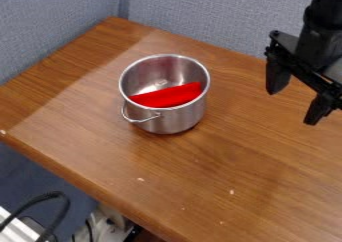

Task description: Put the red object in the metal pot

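The metal pot [164, 94] stands upright on the wooden table, left of centre, its wire handle hanging down the front left side. The red object [171, 95] lies inside the pot, slanted across the bottom. My gripper [299, 96] hangs in the air at the right edge of the view, well to the right of the pot and apart from it. Its two black fingers [277, 80] stand wide open with nothing between them.
The wooden table [80, 81] has its front edge running diagonally from the left to the bottom right. A blue-grey partition wall [67, 16] stands behind it. Cables [34, 221] lie on the floor below the front edge.
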